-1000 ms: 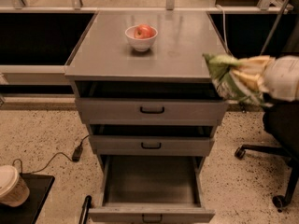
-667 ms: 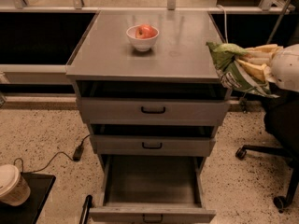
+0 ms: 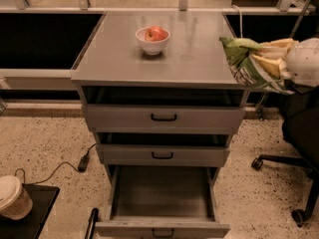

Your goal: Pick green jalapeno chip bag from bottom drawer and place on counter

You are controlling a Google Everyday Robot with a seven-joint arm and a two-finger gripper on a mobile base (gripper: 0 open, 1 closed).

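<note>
Since a second ago the tool (image 3: 265,59) has lifted the green jalapeno chip bag (image 3: 244,62) from beside the top drawer's (image 3: 163,117) right end to the level of the table (image 3: 114,54). The bag's crinkled left tip now overlaps the table's right edge. The bottom drawer (image 3: 162,195) is pulled far out toward the near side, with only its bare grey floor showing. The top drawer and the middle drawer (image 3: 162,155) below it stand slightly open, their insides dark. A white bowl (image 3: 152,43) on the far middle of the table holds a red fruit (image 3: 156,33). The arm reaches in level from the right, and the tool is clenched on the bag's right half.
</note>
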